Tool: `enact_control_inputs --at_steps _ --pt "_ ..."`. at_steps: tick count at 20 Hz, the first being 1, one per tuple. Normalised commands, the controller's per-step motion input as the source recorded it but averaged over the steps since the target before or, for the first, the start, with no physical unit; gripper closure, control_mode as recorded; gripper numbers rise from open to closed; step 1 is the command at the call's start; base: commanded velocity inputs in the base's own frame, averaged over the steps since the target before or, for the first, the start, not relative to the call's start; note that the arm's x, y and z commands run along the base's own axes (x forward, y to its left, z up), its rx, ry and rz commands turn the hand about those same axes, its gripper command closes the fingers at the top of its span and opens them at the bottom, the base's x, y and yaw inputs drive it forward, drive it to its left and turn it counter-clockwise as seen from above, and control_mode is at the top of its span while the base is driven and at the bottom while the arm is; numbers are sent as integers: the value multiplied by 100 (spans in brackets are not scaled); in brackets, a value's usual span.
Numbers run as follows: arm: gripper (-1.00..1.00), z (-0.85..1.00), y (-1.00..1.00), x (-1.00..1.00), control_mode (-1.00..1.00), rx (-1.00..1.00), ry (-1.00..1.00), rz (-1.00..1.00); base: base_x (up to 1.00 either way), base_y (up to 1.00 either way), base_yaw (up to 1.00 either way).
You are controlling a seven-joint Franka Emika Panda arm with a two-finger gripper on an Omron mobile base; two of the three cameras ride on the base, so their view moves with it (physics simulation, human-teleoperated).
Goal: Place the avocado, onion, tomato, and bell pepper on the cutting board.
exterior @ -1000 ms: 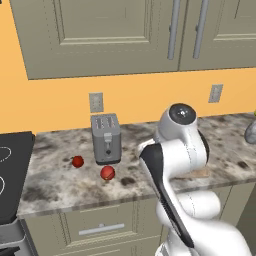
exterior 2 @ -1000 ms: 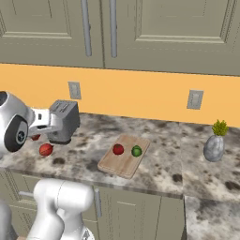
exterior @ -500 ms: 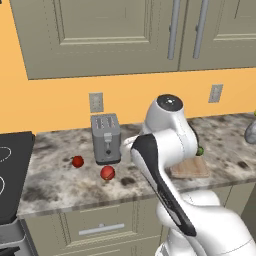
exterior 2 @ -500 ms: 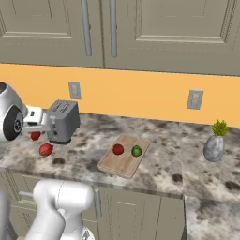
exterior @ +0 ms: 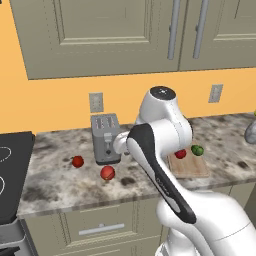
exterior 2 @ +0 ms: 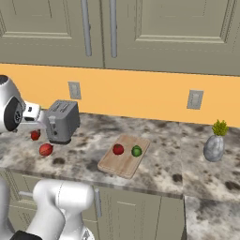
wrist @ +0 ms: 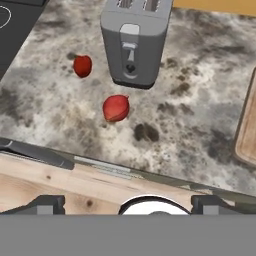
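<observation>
Red was what I had nearest: a reddish round piece [wrist: 116, 108] lay loose on the speckled desk [wrist: 200, 115] just ahead of the fingers [wrist: 128, 204], with a smaller red one [wrist: 82, 66] past it to the side of the toaster [wrist: 135, 40]. My fingers were spread wide and pinched nothing, hanging over the front edge of the desk, well short of either piece. I judged the nearer one the likely next pick, though I could not tell onion from tomato at that resolution.

The risks I saw: a round piece could roll off the front edge if one fingertip nudged it before the other arrived. The toaster stood just behind, so a low, long reach might clip it. The stove [wrist: 15, 15] at the far corner was less of a worry.

Farther along, the board [exterior 2: 124, 157] already carried the avocado [exterior 2: 136, 151] and another red piece [exterior 2: 118, 149], close together near its far end. Setting a new piece down among them could knock one off the board.
</observation>
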Motion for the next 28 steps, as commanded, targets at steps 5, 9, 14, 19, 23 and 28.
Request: enact_control_inputs --at_steps 5,9,14,19,23,28 --pt "-100 -30 2 6 -100 9 0 0 0 0 0" --pt "-100 -48 14 18 -100 2 0 0 0 0 0" --pt "-100 -23 13 32 -100 0 0 0 0 0 0" --pt "-100 -24 25 43 -100 0 2 0 0 0 0" --pt "-100 -29 34 40 -100 0 2 0 0 0 0" --pt "-100 -25 16 16 -100 -1 0 -1 0 0 0"
